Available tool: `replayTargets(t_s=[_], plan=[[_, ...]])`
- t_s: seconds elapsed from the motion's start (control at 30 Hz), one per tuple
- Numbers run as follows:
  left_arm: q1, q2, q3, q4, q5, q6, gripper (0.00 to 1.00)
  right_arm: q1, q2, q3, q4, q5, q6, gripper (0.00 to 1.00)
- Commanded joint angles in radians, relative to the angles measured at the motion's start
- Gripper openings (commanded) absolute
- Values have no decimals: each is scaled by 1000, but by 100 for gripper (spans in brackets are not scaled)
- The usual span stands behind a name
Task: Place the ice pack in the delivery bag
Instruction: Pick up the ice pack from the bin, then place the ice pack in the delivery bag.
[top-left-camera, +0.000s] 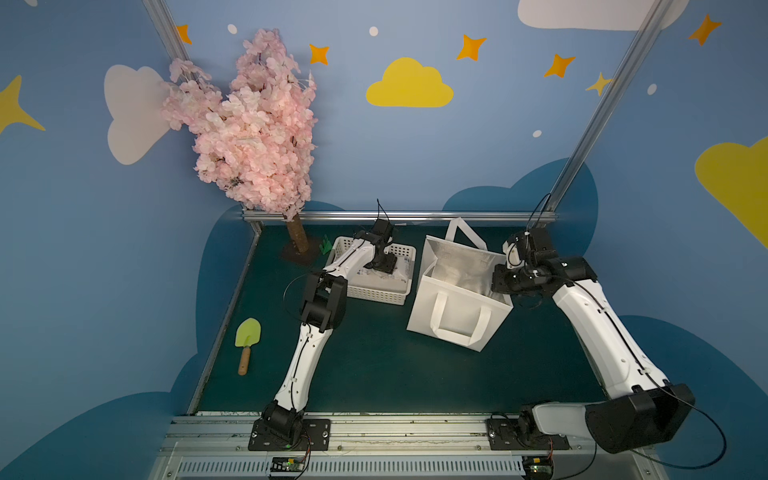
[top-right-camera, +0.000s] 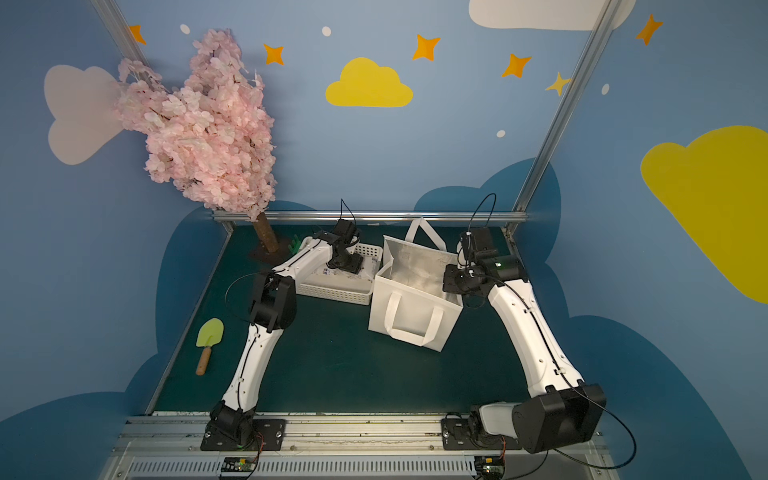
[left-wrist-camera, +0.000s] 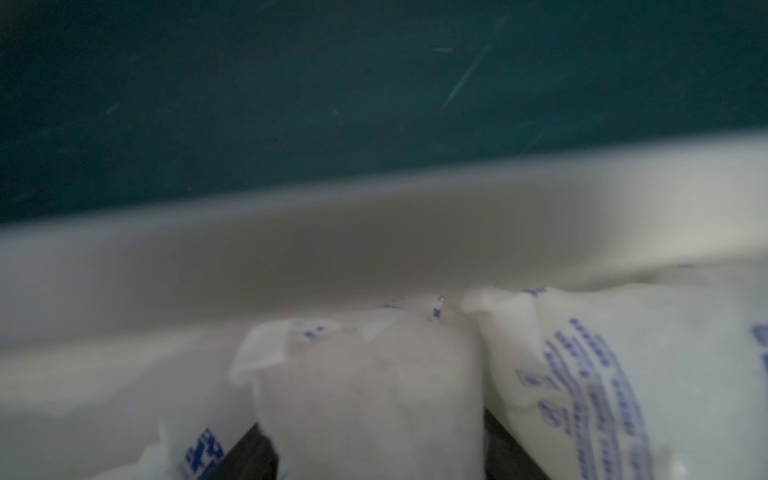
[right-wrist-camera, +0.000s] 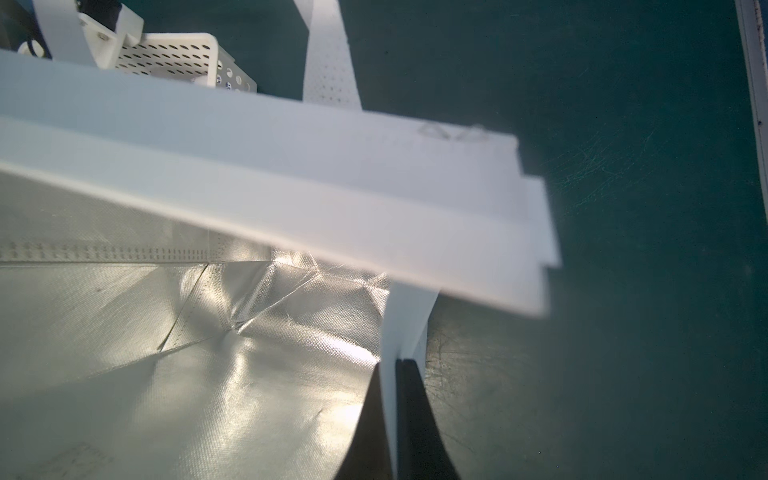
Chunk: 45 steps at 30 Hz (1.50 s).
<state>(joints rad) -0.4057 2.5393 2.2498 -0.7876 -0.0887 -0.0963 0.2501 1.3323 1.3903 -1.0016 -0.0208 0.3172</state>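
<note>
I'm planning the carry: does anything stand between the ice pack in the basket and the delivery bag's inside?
Only walls: the perforated basket rim and the taller side of the delivery bag facing it. Its mouth is uncovered; the right gripper pinches its rim.

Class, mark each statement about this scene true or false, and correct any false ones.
1. The boxy white fabric delivery bag with silver foil lining stands open. True.
2. An ice pack lies inside it. False: the visible lining is bare; the white blue-printed ice packs lie in the white perforated plastic basket.
3. The right hand pinches the bag's wall. True.
4. The wooden-handled yellow-green trowel lies in the basket. False: it lies on the dark green table.
5. The left hand hovers over the bag. False: it reaches into the basket.
</note>
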Motion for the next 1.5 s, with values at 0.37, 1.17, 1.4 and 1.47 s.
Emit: replayTargets(t_s=[0.37,1.17,1.4,1.47], plan=[[-12,-84,-26,-78,-9,-65,15,5,-38,-37,1,-137,-51,0],[-67,-1055,-613,84,222,-66,15,137,-232,-193,14,-49,-146,0],[-284,-1137,-620,128,313,52,17,132,-267,-208,30,-101,-165,0],[-332,-1107,-601,133,314,75,17,133,-285,-212,36,-137,-185,0]])
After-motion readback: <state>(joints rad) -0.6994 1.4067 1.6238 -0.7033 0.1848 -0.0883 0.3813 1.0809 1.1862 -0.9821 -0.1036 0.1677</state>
